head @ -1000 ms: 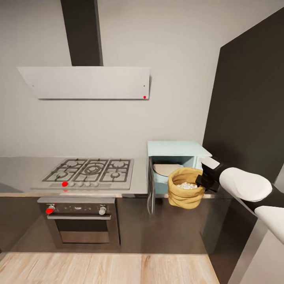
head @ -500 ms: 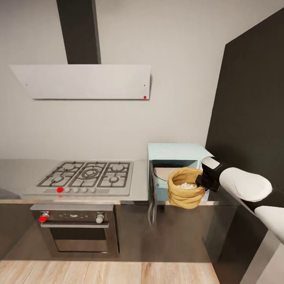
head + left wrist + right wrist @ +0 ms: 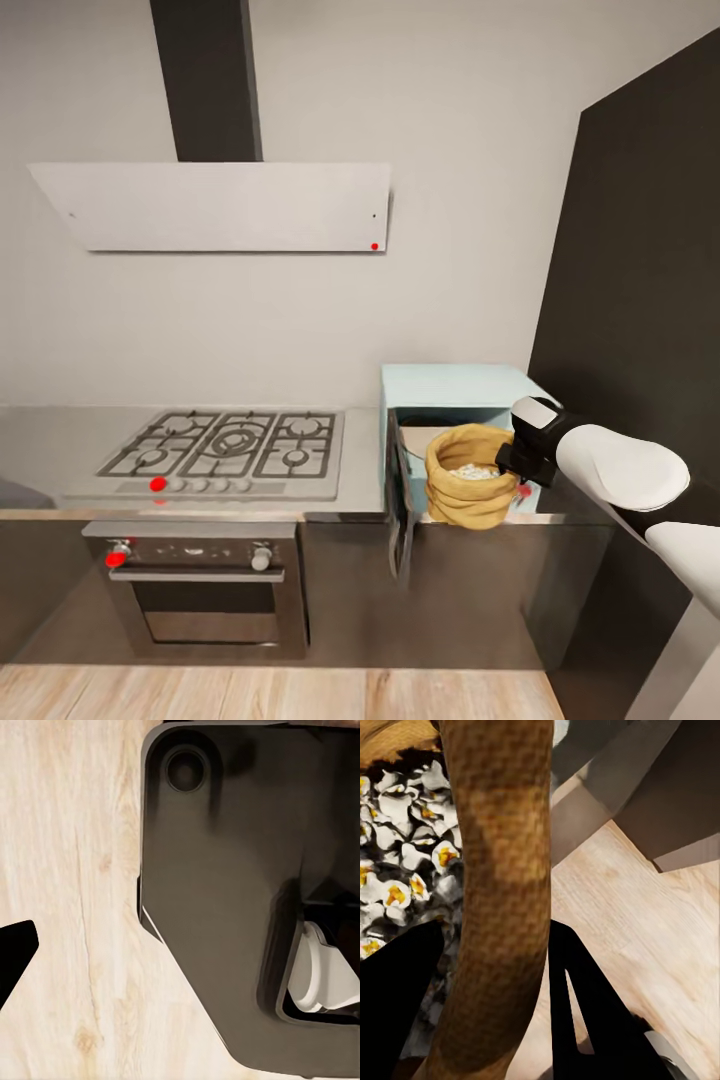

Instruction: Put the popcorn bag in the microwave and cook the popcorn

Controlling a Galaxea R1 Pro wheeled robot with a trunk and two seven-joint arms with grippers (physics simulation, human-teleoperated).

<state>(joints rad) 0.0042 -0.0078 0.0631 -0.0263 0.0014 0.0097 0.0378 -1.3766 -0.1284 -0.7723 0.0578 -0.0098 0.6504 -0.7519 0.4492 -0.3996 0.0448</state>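
Note:
The tan-orange popcorn bag (image 3: 466, 492) hangs in front of the open microwave (image 3: 455, 386), at the height of its opening and over the countertop's (image 3: 55, 440) front edge. My right gripper (image 3: 514, 464) is shut on the bag's rolled rim at its right side. In the right wrist view the thick rim (image 3: 499, 892) runs between the two black fingers (image 3: 592, 1020), with white-yellow popcorn (image 3: 405, 866) heaped inside. The microwave door (image 3: 401, 512) stands swung out, seen edge-on. In the left wrist view one black fingertip (image 3: 11, 956) shows above the wooden floor.
A steel gas hob (image 3: 225, 450) lies left of the microwave, with a steel oven (image 3: 195, 590) below and a flat white hood (image 3: 215, 205) above. A tall dark cabinet (image 3: 645, 300) rises at the right. My own dark base (image 3: 225, 907) stands on the floor.
The whole view has shifted, so the camera moved. The bag, still held by the right gripper, now sits nearer the microwave's opening and level with it.

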